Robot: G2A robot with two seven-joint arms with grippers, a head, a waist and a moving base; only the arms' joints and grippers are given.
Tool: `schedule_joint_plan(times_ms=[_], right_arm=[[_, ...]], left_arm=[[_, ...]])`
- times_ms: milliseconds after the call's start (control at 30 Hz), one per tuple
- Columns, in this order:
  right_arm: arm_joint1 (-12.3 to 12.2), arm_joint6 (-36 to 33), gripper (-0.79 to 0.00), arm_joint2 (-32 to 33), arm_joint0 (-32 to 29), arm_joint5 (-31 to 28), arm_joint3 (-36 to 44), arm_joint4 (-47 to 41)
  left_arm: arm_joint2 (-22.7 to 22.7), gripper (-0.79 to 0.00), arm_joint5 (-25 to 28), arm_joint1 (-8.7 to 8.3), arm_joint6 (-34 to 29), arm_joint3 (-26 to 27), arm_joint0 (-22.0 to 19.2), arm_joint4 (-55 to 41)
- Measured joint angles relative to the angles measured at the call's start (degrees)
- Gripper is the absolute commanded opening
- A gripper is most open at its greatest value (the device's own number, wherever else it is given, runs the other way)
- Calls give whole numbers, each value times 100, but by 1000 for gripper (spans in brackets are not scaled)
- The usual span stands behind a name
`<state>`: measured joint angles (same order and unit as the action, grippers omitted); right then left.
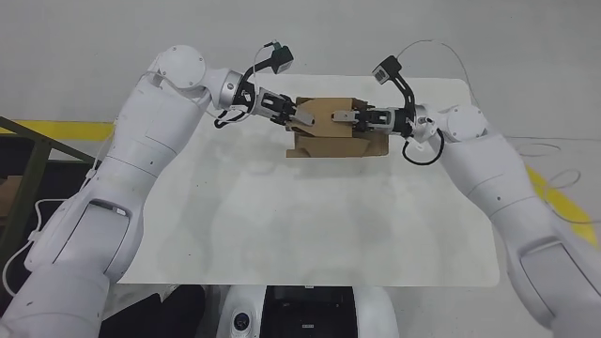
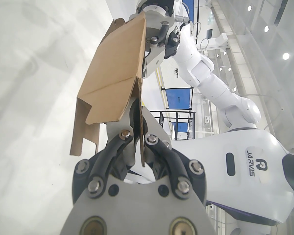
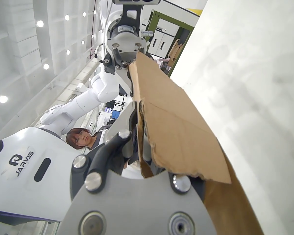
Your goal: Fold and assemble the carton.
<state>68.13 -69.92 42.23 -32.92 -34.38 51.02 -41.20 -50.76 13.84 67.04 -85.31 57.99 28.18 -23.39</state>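
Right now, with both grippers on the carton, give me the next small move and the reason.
Probably ease the left gripper and right gripper slightly toward each other, to open the carton into a box. Each pinches an opposite end, and the panels are only partly folded, with flaps hanging loose.

Arms bent inward, left gripper [image 1: 294,115] and right gripper [image 1: 356,117] face each other, fingers closed.

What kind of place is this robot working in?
Probably an industrial test hall or lab: rows of round lights high overhead, blue partition screens, and a yellow floor line beside the white table over which the carton is held.
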Motion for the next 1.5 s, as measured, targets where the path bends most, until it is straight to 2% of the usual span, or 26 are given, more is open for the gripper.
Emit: schedule_joint_plan(times_ms=[33,367,767,1500], right_arm=[[5,-6,-785,-1,7,6,-18,0],[60,-6,-785,-12,96,6,-269,144],[170,44,-785,-76,139,-43,-466,286],[274,-1,-785,-27,72,2,-335,313]], left_arm=[[-2,0,0,0,1,3,0,0],[-110,0,43,-28,-63,81,34,-129],[-376,0,84,-114,-173,525,181,-398],[197,0,42,98,162,657,-210,-7]])
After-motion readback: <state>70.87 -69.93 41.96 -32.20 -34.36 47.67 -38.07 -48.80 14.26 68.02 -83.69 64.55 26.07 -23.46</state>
